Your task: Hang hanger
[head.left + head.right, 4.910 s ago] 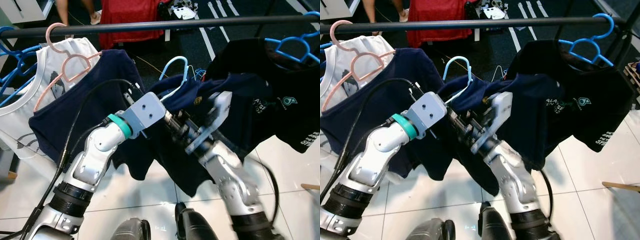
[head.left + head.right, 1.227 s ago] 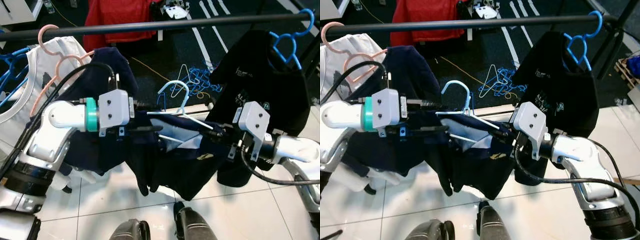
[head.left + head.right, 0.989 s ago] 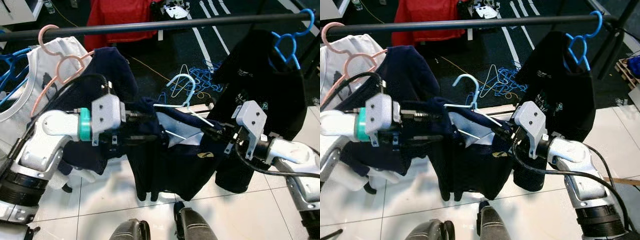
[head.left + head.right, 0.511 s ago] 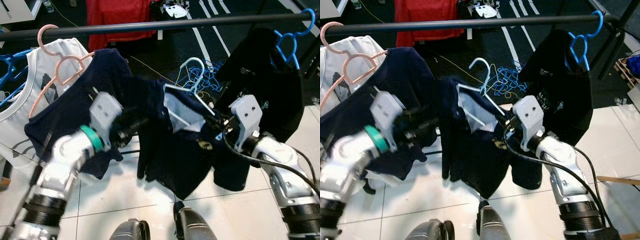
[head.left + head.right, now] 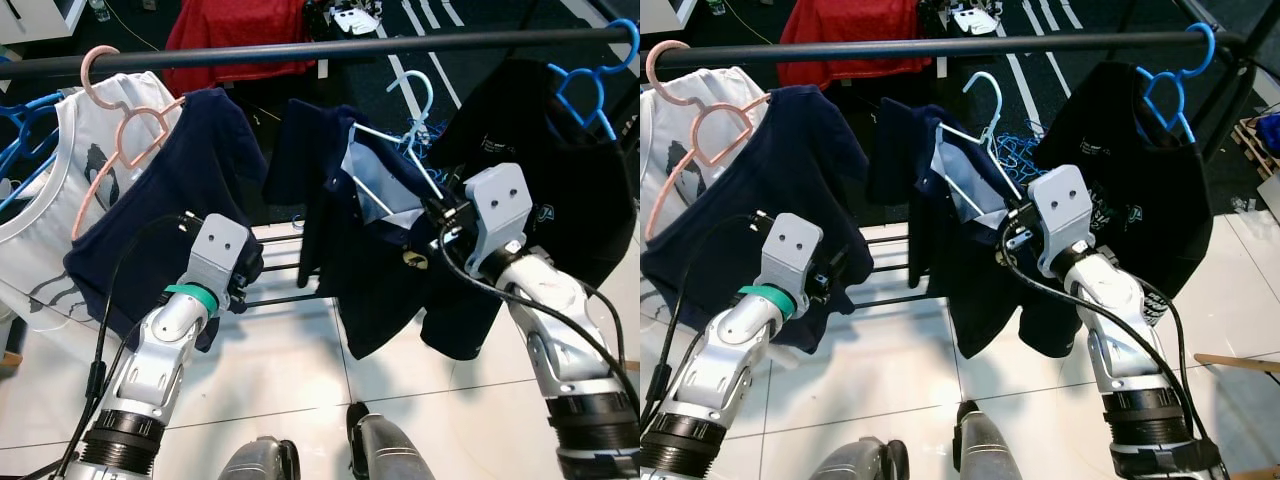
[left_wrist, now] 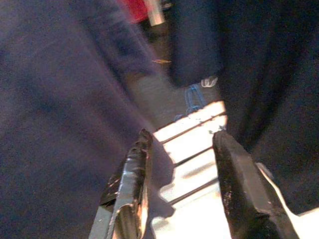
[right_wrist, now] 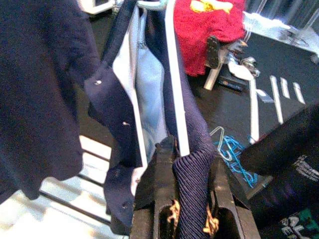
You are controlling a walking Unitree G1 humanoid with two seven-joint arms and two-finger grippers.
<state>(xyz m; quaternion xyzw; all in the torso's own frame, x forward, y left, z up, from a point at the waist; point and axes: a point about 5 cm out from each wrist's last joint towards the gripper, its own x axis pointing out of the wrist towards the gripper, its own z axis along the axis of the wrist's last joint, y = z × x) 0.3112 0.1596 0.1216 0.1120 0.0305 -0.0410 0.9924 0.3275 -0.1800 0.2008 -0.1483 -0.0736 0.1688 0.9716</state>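
A light blue hanger (image 5: 418, 92) carries a navy shirt (image 5: 350, 250) with a pale lining. Its hook stands just under the black rail (image 5: 300, 50) and apart from it. My right gripper (image 7: 182, 164) is shut on the shirt's shoulder and the hanger arm inside it, and holds it up from the right (image 5: 445, 212). My left gripper (image 6: 182, 144) is open with nothing between its fingers. It hangs low at the left (image 5: 245, 275), in front of another navy shirt.
On the rail hang a blue hanger with a white top and a pink hanger with a navy shirt (image 5: 170, 200) at left, and a blue hanger (image 5: 580, 90) with a black shirt (image 5: 540, 180) at right. Loose blue hangers (image 5: 1025, 155) lie on the dark floor behind. Low rack bars (image 5: 290, 295) cross below.
My left gripper has let go of the shirt and dropped down to the left. My right gripper has raised the hanger and shirt up toward the rail.
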